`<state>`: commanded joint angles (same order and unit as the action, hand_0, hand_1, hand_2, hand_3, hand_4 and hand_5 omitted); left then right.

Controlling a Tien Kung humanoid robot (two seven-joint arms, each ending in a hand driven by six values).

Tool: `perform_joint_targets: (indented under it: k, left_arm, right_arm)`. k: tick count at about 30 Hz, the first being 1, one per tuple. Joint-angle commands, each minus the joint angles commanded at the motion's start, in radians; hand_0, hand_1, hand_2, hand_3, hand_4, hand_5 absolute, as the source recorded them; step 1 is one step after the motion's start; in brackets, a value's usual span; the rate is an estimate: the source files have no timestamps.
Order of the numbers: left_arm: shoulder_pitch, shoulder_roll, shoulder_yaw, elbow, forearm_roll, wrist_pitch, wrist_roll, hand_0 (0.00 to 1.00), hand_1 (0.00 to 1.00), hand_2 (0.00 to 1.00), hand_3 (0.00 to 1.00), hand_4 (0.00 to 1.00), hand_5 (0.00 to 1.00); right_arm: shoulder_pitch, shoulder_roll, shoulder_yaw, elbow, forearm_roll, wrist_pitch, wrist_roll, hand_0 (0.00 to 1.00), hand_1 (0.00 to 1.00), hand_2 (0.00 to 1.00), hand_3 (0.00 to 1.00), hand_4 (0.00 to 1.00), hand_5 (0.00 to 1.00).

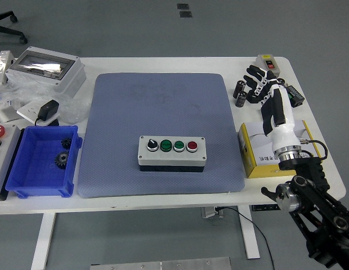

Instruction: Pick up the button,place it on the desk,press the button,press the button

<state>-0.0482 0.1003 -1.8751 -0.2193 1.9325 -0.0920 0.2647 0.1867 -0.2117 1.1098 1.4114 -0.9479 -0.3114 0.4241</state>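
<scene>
Button box (173, 152), grey with a black base and four controls in a row on top, already sits flat at the lower middle of the blue mat (160, 132) on the white counter (180, 63), so the picking and placing look done; what seems left is the pressing. From left to right its controls are a black knob, two green buttons and a red button (192, 146). Nothing touches the box. Further right a yellow carton (259, 153) lies at the mat's edge. The right hand (260, 84) hovers at the upper right of the frame, fingers spread and holding nothing, over small black parts (240, 92) and near a small grey switch box (268, 63), well apart from the button box. No left arm is visible.
</scene>
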Motion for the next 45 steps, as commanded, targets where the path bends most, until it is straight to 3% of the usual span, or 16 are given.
perform_joint_targets:
  k: [6, 17, 45]
  left_arm:
    - [-0.005, 0.003, 0.004, -0.001, -0.016, 0.004, 0.001, 0.653, 0.536, 0.486, 0.565, 0.342, 0.002]
    - [0.012, -0.001, 0.081, -0.008, -0.161, 0.017, 0.033, 0.653, 0.536, 0.485, 0.566, 0.345, 0.002]
    - [0.012, -0.001, 0.085, -0.008, -0.175, 0.019, 0.036, 0.652, 0.543, 0.488, 0.568, 0.378, 0.002]
  right_arm:
    - [-0.010, -0.002, 0.013, -0.004, -0.007, -0.008, -0.005, 0.850, 0.766, 0.746, 0.693, 0.507, 0.985]
    - [-0.017, 0.004, 0.022, -0.009, -0.010, -0.016, -0.007, 0.849, 0.760, 0.741, 0.686, 0.518, 0.950]
    - [0.005, 0.006, -0.003, -0.031, 0.002, -0.011, -0.012, 0.836, 0.745, 0.724, 0.673, 0.538, 0.878]
